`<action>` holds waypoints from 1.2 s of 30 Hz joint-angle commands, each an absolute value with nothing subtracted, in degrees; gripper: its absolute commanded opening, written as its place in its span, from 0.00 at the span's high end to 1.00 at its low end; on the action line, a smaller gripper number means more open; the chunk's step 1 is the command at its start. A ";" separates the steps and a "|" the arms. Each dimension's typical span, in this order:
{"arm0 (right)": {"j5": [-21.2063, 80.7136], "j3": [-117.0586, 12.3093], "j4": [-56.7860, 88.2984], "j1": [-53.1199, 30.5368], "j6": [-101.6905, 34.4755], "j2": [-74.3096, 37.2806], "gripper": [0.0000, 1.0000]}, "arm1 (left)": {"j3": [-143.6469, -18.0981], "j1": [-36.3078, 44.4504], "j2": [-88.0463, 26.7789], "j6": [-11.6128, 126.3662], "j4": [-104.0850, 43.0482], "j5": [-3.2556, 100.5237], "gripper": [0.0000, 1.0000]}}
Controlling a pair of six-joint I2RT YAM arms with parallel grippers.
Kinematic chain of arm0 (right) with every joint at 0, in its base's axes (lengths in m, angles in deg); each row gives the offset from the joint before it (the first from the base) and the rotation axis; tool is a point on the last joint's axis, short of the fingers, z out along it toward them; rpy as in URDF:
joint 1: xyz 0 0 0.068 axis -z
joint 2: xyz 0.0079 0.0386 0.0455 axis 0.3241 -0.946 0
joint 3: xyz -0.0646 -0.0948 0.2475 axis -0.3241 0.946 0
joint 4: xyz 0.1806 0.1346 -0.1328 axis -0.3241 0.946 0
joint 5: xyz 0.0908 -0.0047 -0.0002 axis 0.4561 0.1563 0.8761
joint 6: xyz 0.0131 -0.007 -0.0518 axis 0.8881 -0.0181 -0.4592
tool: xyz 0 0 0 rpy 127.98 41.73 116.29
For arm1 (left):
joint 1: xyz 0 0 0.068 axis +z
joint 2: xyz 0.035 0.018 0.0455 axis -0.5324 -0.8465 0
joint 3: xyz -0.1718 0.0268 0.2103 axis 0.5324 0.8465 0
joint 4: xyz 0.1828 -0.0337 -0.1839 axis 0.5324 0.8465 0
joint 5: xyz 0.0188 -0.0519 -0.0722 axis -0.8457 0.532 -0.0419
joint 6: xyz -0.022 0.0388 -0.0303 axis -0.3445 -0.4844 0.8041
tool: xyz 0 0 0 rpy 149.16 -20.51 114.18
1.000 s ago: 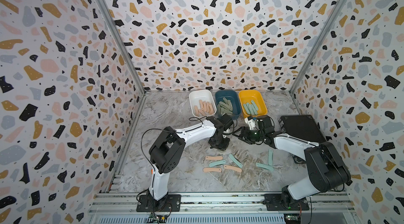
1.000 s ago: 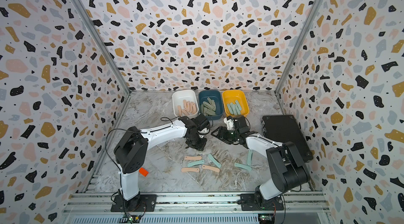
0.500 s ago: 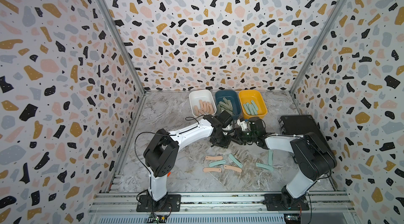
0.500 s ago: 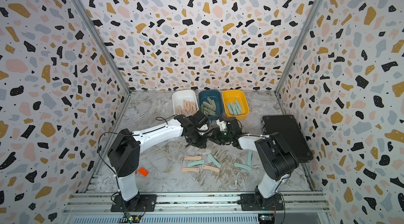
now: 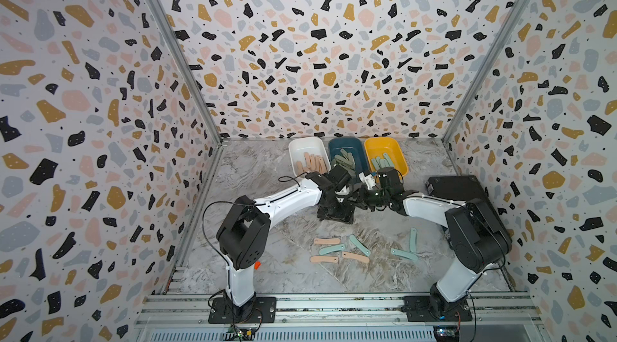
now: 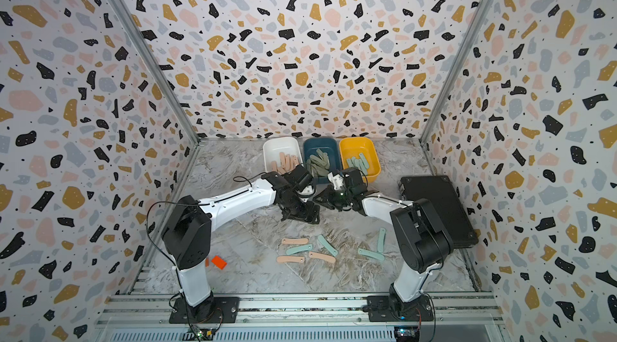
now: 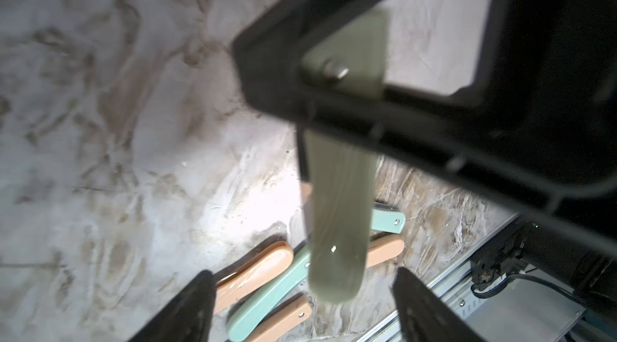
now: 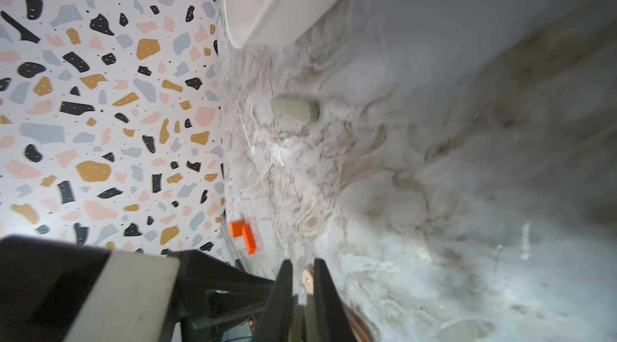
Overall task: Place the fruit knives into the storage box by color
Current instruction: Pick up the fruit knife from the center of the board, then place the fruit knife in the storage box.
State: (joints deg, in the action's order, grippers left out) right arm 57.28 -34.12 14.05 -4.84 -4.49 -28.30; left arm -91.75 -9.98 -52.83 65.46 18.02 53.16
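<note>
Marble-print tabletop [image 5: 260, 170] boxed in by terrazzo walls [image 5: 300, 56], with the two grippers meeting just in front of the dark blue tray [image 5: 347, 147]. The right gripper [image 8: 303, 261] is clenched on a sage green knife [image 7: 337, 210], pinching it partway along and holding it above the marble. The left gripper [image 7: 302, 272] stands released, its fingers [image 7: 197, 307] spread wide on either side of that knife's free end, not touching it. Inside the dark blue tray lie more sage knives [image 5: 344, 161]. The white tray [image 5: 307, 146] just beside it holds peach knives [image 5: 312, 167]; the yellow tray [image 5: 384, 148] on its other side holds mint knives [image 5: 380, 162]. Well out in front of the dark blue tray, past the grippers, seven loose knives [image 5: 355, 257], peach and mint, lie scattered
</note>
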 commanded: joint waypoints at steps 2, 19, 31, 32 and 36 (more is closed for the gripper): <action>43.96 -49.98 38.09 -2.68 -22.81 -31.06 1.00 | -91.07 -5.60 -47.44 65.96 19.78 53.68 0.01; 17.33 -107.13 60.99 -1.92 -40.74 -67.37 0.82 | -85.07 2.74 -45.69 62.95 21.31 54.05 0.01; 22.97 -78.22 57.00 -2.90 -39.49 -40.75 0.62 | -80.64 3.10 -40.06 62.88 21.17 56.08 0.01; 22.88 -73.69 56.90 -3.40 -39.62 -37.46 0.62 | -79.18 3.12 -38.68 63.24 20.58 56.45 0.01; 23.59 -57.14 57.25 -5.38 -38.98 -27.38 0.61 | -74.37 2.99 -35.38 64.22 19.73 57.71 0.01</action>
